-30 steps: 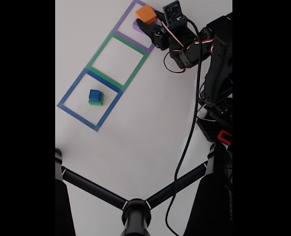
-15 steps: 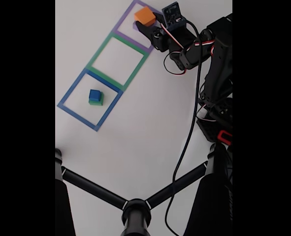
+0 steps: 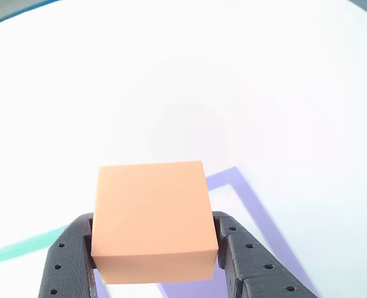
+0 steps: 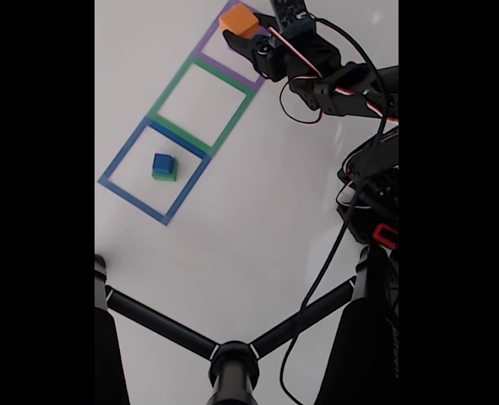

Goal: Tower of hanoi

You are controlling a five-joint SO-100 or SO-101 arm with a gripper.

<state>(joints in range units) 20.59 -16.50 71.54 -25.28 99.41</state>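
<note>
The claw [image 3: 155, 254] pinches the orange block [image 3: 151, 217] between its two fingers, above the purple outline [image 4: 232, 61] on the tabletop [image 4: 257, 219].

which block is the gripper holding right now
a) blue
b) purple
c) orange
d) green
c: in the other view the orange block sits clamped between the two black fingers of the gripper, and the fixed view shows it at the gripper's tip over the purple taped outline, while the blue block sits on the green block in the blue outline.
</note>
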